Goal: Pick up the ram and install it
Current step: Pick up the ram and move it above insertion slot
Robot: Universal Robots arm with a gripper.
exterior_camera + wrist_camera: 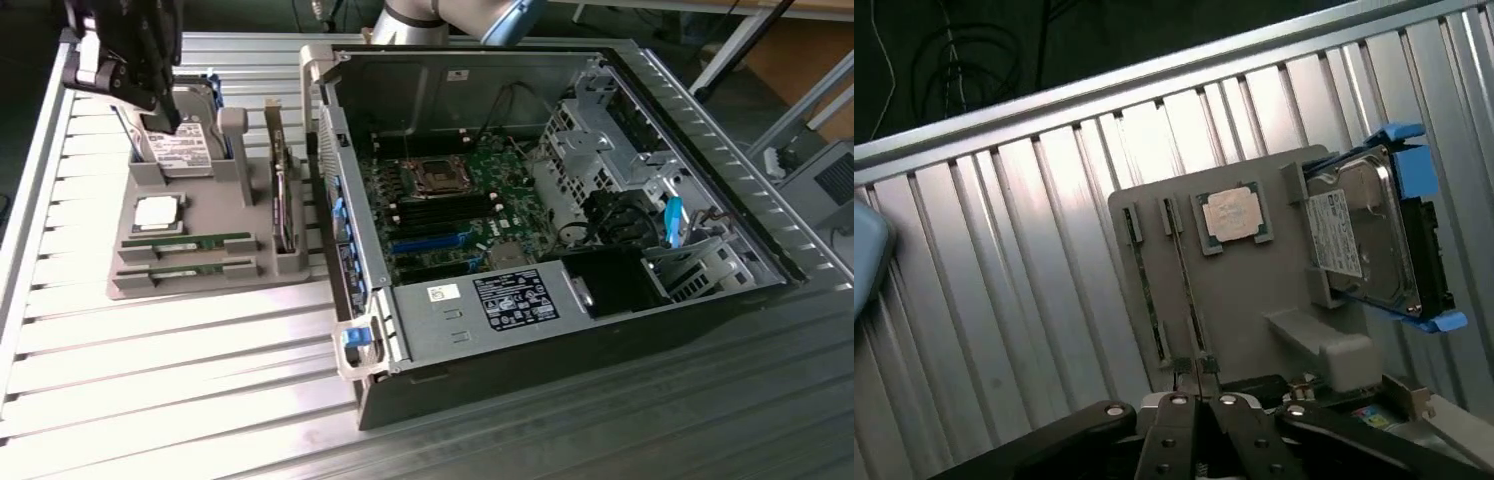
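Two narrow green ram sticks lie in slots of the grey plastic holder (with one square silver processor, one hard drive). The black gripper hangs above, fingers together; bare ribbed metal table surrounds the holder.

Your exterior view looks steeply down over the ribbed table, with the open computer case central. Your wrist view peers past the gripper, closer (and seemingly tilted), onto the parts tray and hard drive, which both views share.

Shiny ribbed metal table; matt grey plastic holder; green circuit-board ram.
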